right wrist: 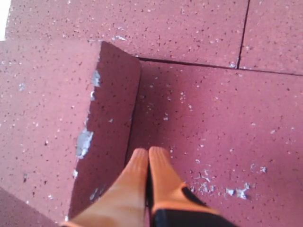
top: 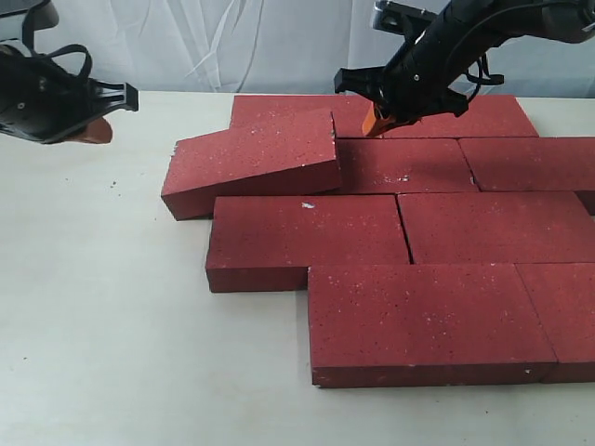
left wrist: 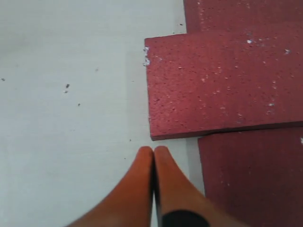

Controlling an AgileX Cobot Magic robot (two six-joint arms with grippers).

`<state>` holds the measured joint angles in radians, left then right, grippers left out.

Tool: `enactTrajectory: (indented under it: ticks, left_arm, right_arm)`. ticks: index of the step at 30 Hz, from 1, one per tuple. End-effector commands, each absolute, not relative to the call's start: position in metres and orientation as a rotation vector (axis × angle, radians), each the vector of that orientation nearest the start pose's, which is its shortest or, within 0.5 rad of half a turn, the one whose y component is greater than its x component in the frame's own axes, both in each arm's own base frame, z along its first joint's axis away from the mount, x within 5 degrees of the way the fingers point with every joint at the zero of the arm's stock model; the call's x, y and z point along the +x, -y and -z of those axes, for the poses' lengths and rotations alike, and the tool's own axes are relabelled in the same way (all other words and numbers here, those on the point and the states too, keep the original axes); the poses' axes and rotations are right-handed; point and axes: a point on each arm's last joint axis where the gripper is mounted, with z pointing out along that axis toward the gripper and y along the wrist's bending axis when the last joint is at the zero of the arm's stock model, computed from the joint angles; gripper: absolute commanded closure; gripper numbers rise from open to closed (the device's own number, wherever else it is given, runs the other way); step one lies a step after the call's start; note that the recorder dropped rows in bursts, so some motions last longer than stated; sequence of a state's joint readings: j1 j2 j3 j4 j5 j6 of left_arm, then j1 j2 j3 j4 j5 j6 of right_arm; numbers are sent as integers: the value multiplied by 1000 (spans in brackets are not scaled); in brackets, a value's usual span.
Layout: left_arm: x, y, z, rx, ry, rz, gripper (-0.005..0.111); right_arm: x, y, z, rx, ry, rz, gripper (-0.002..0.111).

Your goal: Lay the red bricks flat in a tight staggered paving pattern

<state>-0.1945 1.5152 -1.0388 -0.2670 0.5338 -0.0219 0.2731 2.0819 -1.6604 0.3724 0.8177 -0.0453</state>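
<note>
Several red bricks lie flat in staggered rows, among them a front brick [top: 428, 321] and a middle one [top: 307, 242]. One brick [top: 251, 163] is tilted: its left end is on the table and its right end is raised against the neighbouring flat brick [top: 404, 165]. My right gripper [top: 376, 121] is shut and empty, hovering just beyond that raised end. In the right wrist view, this gripper [right wrist: 148, 151] is beside the tilted brick's chipped end face [right wrist: 109, 127]. My left gripper [top: 93, 130] is shut and empty above bare table, with its tips [left wrist: 154, 150] near a brick corner [left wrist: 218, 85].
The white tabletop [top: 102, 307] stretches left and in front of the bricks. A pale curtain [top: 232, 42] hangs behind the table. The paving runs off the right edge of the exterior view.
</note>
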Motion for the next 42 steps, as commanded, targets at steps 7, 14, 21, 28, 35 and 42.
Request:
enactTrajectory:
  ticks: [7, 14, 21, 28, 35, 42]
  left_arm:
    - [309, 85, -266, 13, -2450, 381, 107]
    - [309, 85, -266, 11, -2450, 383, 107]
    - [309, 85, -266, 0, -2448, 394, 107]
    - [309, 85, -266, -4, -2448, 398, 107]
    - [309, 85, -266, -4, -2448, 398, 107]
    - [309, 85, -266, -4, -2448, 398, 107]
  right_arm:
    - [430, -149, -215, -183, -2689, -495, 109]
    - [428, -168, -208, -246, -2659, -476, 109]
    - [431, -175, -188, -252, -2684, -470, 109]
    - [433, -178, -172, -228, -2710, -491, 109]
    - [429, -205, -167, -269, -2659, -516, 109]
    - [419, -243, -155, -320, -2627, -568, 109]
